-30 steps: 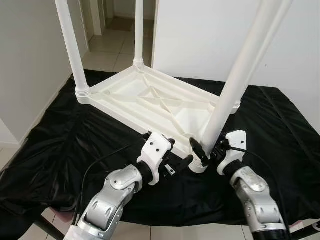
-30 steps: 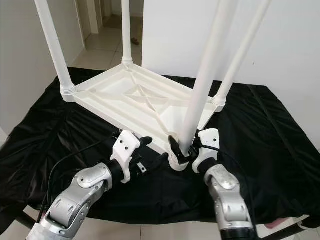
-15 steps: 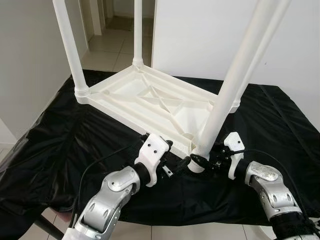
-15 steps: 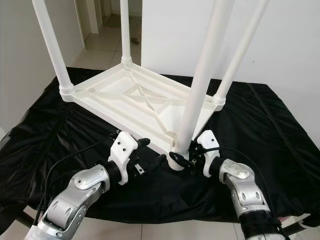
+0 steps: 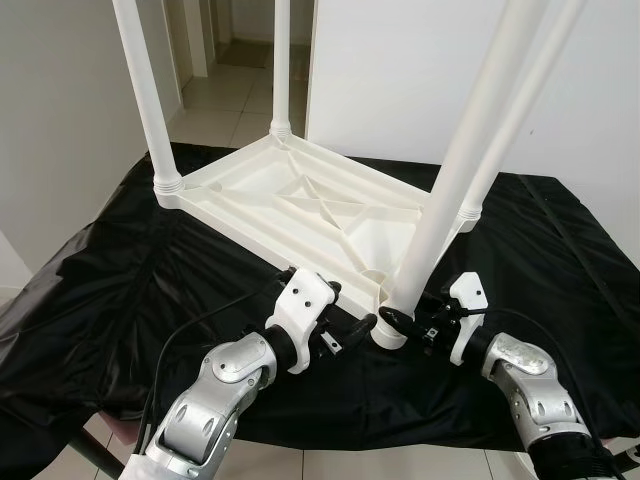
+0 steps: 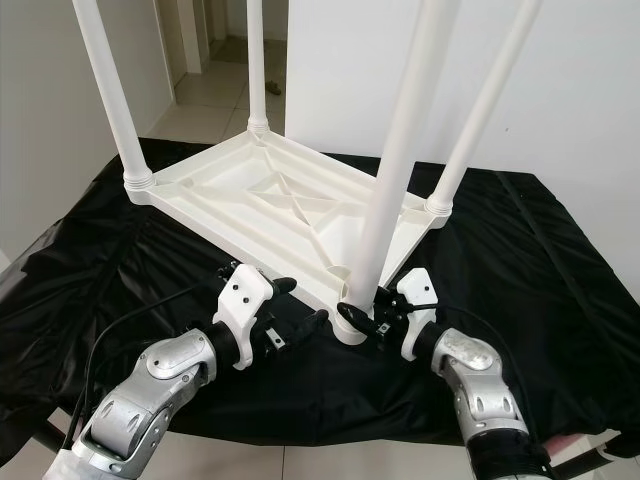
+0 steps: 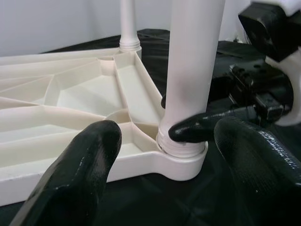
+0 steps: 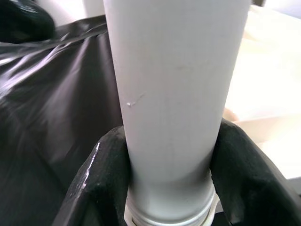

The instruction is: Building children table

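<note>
the white tabletop [image 5: 300,205] is laid upside down on a black cloth [image 5: 120,280], and it is taken here as the landmark. four white legs are standing up from its corners. the nearest leg [image 5: 455,180], at the corner closest to the robot, is the one being worked on; it is seen leaning a little, so it is judged that this leg is not yet fully seated in its socket [image 7: 181,157].

the right gripper [image 5: 400,322] is closed around the foot of this leg, just above the socket collar; in the right wrist view one black finger [image 8: 101,181] is pressed on each side of the tube. the left gripper [image 5: 352,325] is held just beside the same corner of the tabletop, on the side away from the right gripper. its two fingers [image 7: 80,174] are spread wide and nothing is held between them; they are near the corner, but whether the edge is touched cannot be told.

the step in hand is judged to be the fastening of the last leg. for the next move, the leg should be brought upright and turned or pushed down into the socket, while the tabletop corner is kept from sliding on the cloth. a firm grip low on the tube is needed, because the long leg can tip easily.
</note>
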